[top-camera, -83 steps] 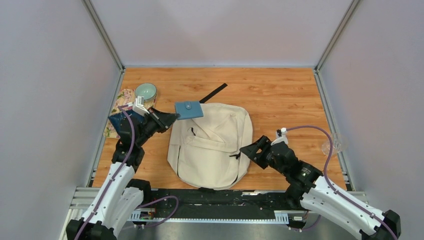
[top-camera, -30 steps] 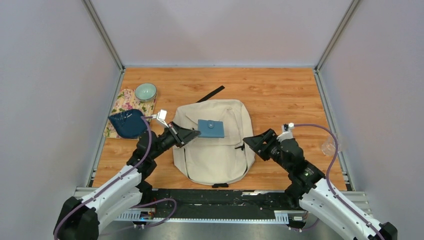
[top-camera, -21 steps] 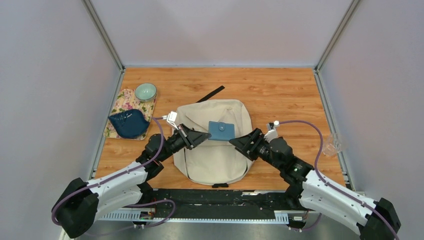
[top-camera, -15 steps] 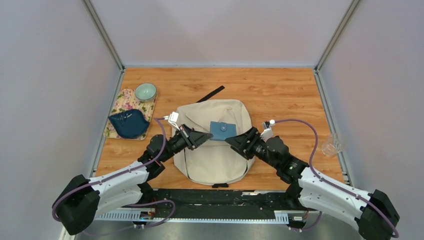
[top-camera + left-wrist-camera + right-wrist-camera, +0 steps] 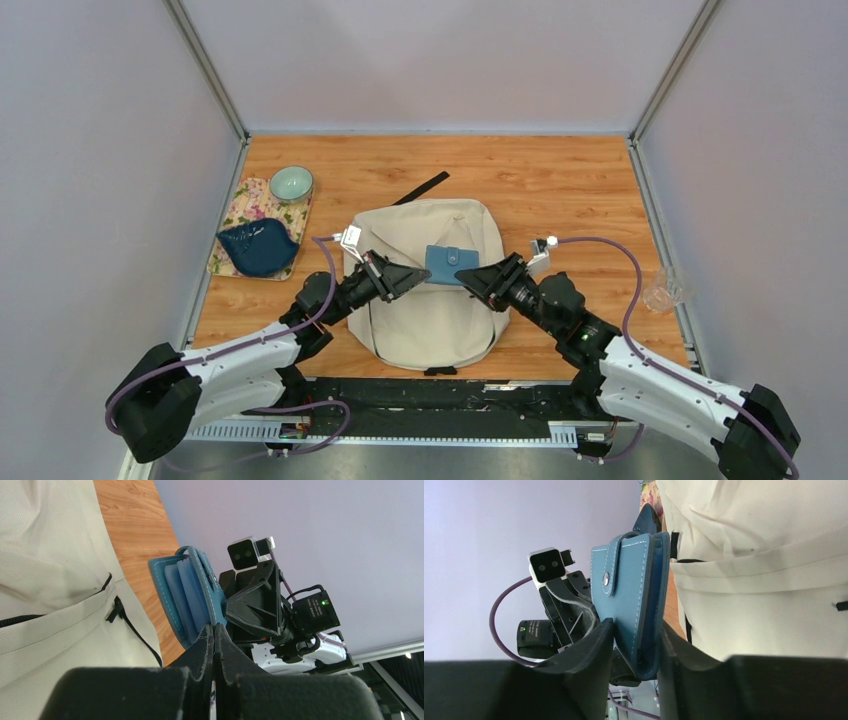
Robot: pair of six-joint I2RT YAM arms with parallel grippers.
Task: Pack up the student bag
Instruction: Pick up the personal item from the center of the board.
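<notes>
The cream student bag [image 5: 425, 315] lies flat in the middle of the table, front pocket up. A blue wallet [image 5: 450, 266] hangs just above the bag, held from both sides. My left gripper [image 5: 424, 273] is shut, pinching the wallet's left edge; in the left wrist view its tips [image 5: 214, 627] meet on the wallet's [image 5: 187, 592] leather. My right gripper [image 5: 468, 278] has come in from the right. In the right wrist view the wallet [image 5: 634, 585] stands between that gripper's [image 5: 636, 626] fingers, which press on both faces. The bag [image 5: 764, 555] fills the right of the background there.
A dark blue leaf-shaped dish [image 5: 258, 248] and a pale green bowl [image 5: 291, 183] sit on a floral mat [image 5: 240, 205] at the left. The bag's black strap [image 5: 421, 187] sticks out behind it. A clear glass [image 5: 663, 292] stands at the right edge.
My left arm carried the wallet rightward over the bag. My right arm swung in from the right and narrowed its jaws onto the wallet's other end.
</notes>
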